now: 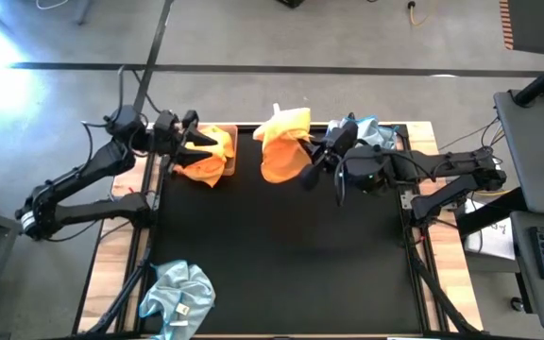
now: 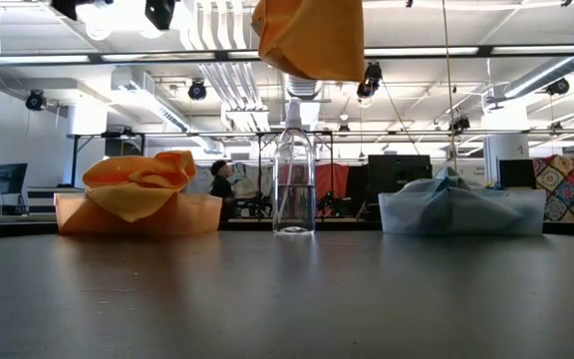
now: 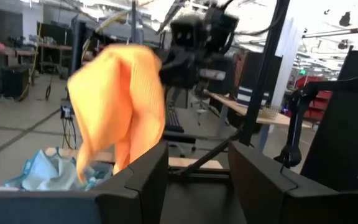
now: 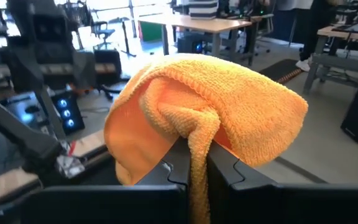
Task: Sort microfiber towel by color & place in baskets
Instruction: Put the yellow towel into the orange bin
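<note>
No brand or writing can be read anywhere. Top centre of the overhead frame, the right gripper point(image 1: 307, 162) is pinched tight on an orange towel point(image 1: 283, 144) hanging above the table point(image 1: 281, 264). Upper left, the left gripper point(image 1: 189, 132) stands partly open and empty over orange cloths point(image 1: 206, 156) in the tan basket point(image 2: 192, 214). Lower left lies a pale blue towel point(image 1: 178, 297), its small white tag point(image 1: 183, 310) unreadable.

Camera set: four views around the spray bottle point(image 2: 294, 179).
Overhead looks straight down on the worktop point(image 1: 281, 246); low one sits at worktop level, facing the bottle; both wrist views look close past their claws, sharing the hanging orange towel point(image 4: 210, 112).
</note>
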Controlling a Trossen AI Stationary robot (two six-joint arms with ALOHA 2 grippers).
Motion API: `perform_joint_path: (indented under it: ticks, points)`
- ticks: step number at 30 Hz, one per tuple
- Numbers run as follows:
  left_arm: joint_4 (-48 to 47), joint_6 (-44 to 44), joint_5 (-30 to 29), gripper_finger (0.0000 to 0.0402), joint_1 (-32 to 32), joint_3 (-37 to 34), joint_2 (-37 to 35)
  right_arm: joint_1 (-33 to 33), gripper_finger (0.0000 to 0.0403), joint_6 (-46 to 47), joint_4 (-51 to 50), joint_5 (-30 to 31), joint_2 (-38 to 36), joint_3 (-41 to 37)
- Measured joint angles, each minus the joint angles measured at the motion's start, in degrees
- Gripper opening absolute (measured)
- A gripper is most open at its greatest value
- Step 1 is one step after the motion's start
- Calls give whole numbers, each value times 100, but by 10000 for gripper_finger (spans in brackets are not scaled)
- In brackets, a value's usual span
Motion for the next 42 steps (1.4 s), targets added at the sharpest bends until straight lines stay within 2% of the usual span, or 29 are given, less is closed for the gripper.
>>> perform_joint_path:
  ticks: [3,12,18,25,34,42]
  points:
    - [229,-13,-1,152,-36,0,270,-69,13,7,212,-2,0,0]
    - [1755,-229,1,152,-61,0,999,-242,13,221,590,4,25,2]
    - [2297,-429,4,152,-96,14,1469,-235,13,220,907,-15,210,2]
    - [2314,-369,336,152,-246,737,2048,-235,13,221,1197,-167,511,0]
    - [2150,-292,1198,152,-384,1835,2858,-235,13,220,1427,-281,623,0]
    - [2039,-291,1387,152,-387,2131,3295,-194,13,115,1399,-420,514,0]
